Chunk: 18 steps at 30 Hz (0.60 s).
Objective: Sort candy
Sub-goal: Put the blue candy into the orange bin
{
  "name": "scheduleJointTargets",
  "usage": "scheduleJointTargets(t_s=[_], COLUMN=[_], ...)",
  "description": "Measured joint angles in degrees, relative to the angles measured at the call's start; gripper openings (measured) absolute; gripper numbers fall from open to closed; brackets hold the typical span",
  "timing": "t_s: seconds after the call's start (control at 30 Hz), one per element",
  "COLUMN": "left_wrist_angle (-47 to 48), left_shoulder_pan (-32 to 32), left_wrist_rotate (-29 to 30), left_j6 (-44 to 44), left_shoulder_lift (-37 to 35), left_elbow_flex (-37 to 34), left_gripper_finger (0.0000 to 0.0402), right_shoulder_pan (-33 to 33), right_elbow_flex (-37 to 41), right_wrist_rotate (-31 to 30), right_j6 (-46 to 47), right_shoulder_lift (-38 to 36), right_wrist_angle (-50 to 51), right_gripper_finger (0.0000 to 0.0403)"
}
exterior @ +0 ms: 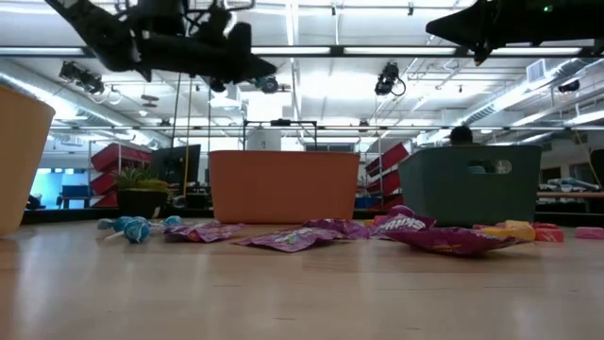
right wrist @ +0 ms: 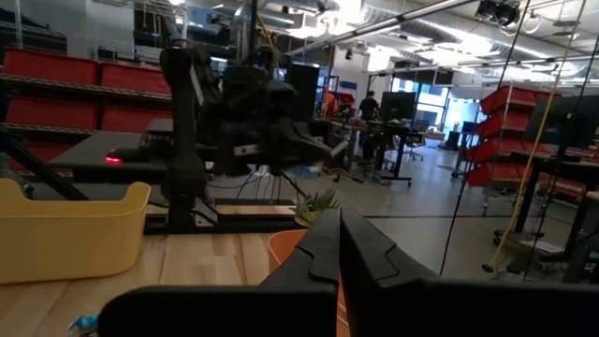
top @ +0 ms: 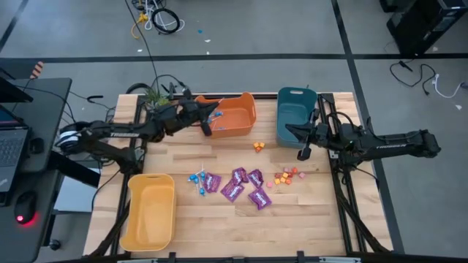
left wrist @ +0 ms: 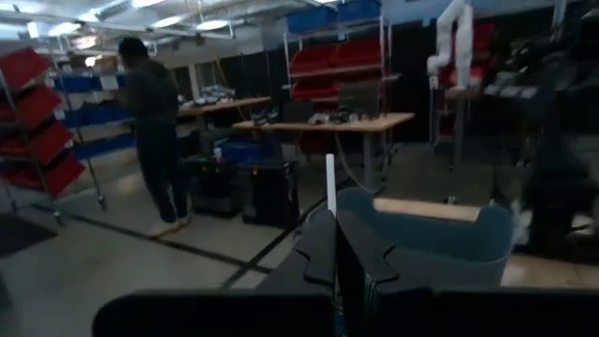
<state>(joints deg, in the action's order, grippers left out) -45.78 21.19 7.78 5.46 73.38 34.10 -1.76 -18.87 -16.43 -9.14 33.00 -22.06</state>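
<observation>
The left gripper [top: 207, 128] hangs over the orange bin [top: 232, 115] with its fingers pinched together on a thin white stick, which looks to me like a blue lollipop held there for dropping in. Most of the rest of the candy lies loose mid-table, more lollipops [top: 197, 180] beside the purple packets [top: 241, 186], then the tiny orange and pink pieces [top: 287, 176], each kind apparently awaiting its own bin. The right gripper [top: 303, 153] waits clenched and empty above the teal bin [top: 294, 113].

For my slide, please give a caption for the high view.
Both arms raised, left gripper shut on a lollipop stick over the orange bin; candy unsorted on table.
</observation>
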Motion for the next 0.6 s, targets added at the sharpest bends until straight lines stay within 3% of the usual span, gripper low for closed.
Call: scheduleJointTargets(t_s=[0.3, 0.6], left_wrist_angle=[5.7, 14.1], left_shoulder_pan=[3.8, 6.5], left_wrist_rotate=[-1.0, -1.1], left_j6=[-1.3, -4.3], left_shoulder_lift=[7.5, 9.3], left_elbow_flex=[3.4, 3.4], left_gripper_finger=[0.0, 0.0], right_shoulder_pan=[0.0, 0.0], right_elbow_flex=[0.0, 0.0], right_wrist_rotate=[0.0, 0.0], right_j6=[0.0, 0.0], right_shoulder_lift=[0.0, 0.0], right_wrist_angle=[0.0, 0.0], right_gripper_finger=[0.0, 0.0])
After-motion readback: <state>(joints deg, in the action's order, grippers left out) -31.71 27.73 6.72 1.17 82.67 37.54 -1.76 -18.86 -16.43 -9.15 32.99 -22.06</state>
